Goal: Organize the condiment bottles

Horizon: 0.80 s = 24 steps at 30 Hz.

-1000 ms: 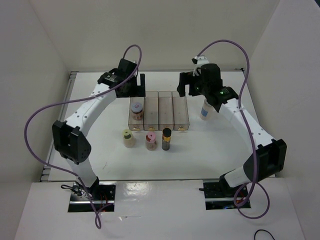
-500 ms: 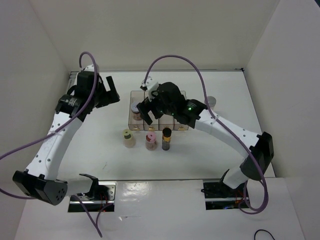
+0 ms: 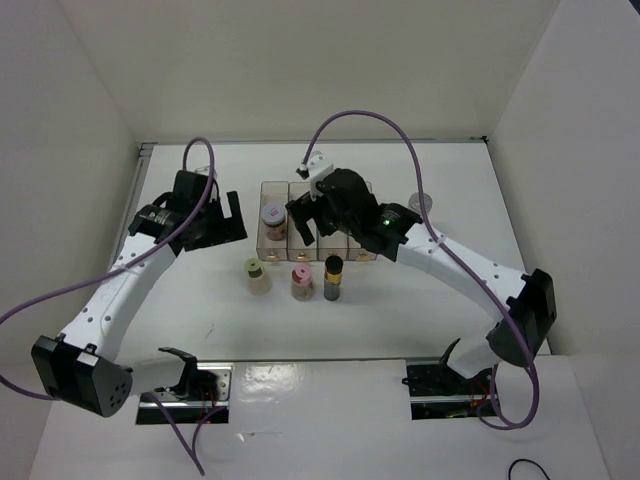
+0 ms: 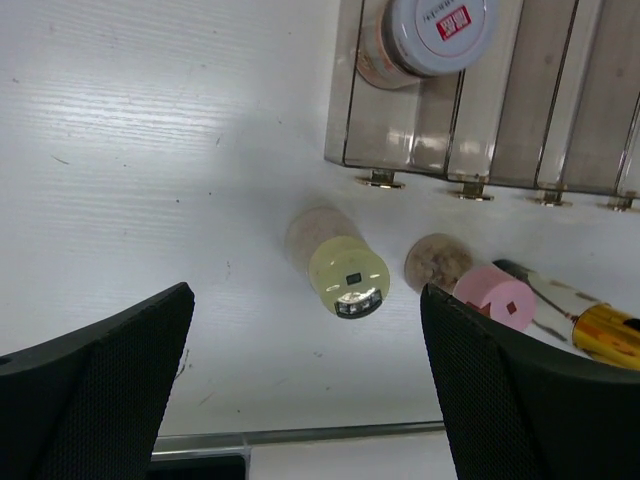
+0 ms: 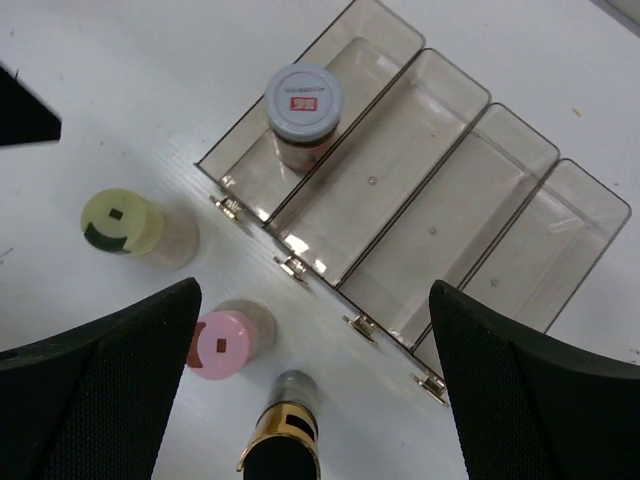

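Observation:
A grey-lidded pinkish jar (image 3: 273, 215) (image 4: 435, 30) (image 5: 303, 100) stands in the leftmost compartment of the clear rack (image 3: 345, 232) (image 4: 510, 120) (image 5: 450, 210). In front of the rack stand three more in a row: a yellow-green-lidded jar (image 3: 257, 275) (image 4: 348, 278) (image 5: 120, 222), a pink-lidded jar (image 3: 301, 282) (image 4: 497, 300) (image 5: 225, 343) and a slim dark gold-banded bottle (image 3: 333, 277) (image 4: 600, 335) (image 5: 285, 440). A grey cap (image 3: 421, 203) peeks out behind the right arm. My left gripper (image 3: 222, 220) (image 4: 305, 400) hovers open, left of the rack. My right gripper (image 3: 312, 222) (image 5: 315, 390) hangs open over the rack's front, holding nothing.
White walls close in the table on three sides. A metal strip (image 4: 300, 437) runs along the near table edge. The other three rack compartments hold nothing. Purple cables loop above both arms.
The left arm swung from behind the rack to its left side. The right arm left the far-right bottle and moved over the rack. Both stayed open; no jar moved.

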Each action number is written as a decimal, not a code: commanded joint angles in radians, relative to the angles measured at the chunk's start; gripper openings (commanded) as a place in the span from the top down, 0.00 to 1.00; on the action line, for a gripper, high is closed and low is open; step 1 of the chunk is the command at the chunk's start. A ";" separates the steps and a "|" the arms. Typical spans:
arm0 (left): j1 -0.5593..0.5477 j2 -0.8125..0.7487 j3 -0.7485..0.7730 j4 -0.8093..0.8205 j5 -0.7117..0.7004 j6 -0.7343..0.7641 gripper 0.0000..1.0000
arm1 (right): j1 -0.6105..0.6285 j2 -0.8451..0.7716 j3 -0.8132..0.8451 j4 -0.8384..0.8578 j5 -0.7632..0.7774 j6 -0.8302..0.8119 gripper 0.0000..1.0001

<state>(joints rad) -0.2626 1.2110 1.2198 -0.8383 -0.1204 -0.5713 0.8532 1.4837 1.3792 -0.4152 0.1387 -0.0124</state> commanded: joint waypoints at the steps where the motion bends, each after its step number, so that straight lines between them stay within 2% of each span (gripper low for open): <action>1: -0.029 0.005 0.006 -0.016 0.016 0.051 0.00 | -0.022 -0.089 -0.002 0.058 0.145 0.106 0.01; 6: -0.072 0.045 -0.016 -0.016 0.053 0.100 0.00 | -0.046 -0.099 0.018 0.058 0.304 0.199 0.01; 8: -0.107 0.071 -0.016 -0.016 0.053 0.100 0.00 | -0.089 -0.099 0.050 0.030 0.320 0.236 0.01; 14: -0.173 0.146 -0.025 -0.034 -0.008 0.100 0.00 | -0.308 -0.114 0.035 0.007 0.101 0.344 0.01; 24: -0.204 0.228 -0.081 -0.025 -0.047 0.079 0.00 | -0.332 -0.112 0.003 0.010 0.068 0.335 0.01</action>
<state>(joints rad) -0.4595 1.4147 1.1690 -0.8597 -0.1535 -0.4965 0.5148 1.3895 1.3926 -0.4129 0.2314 0.3099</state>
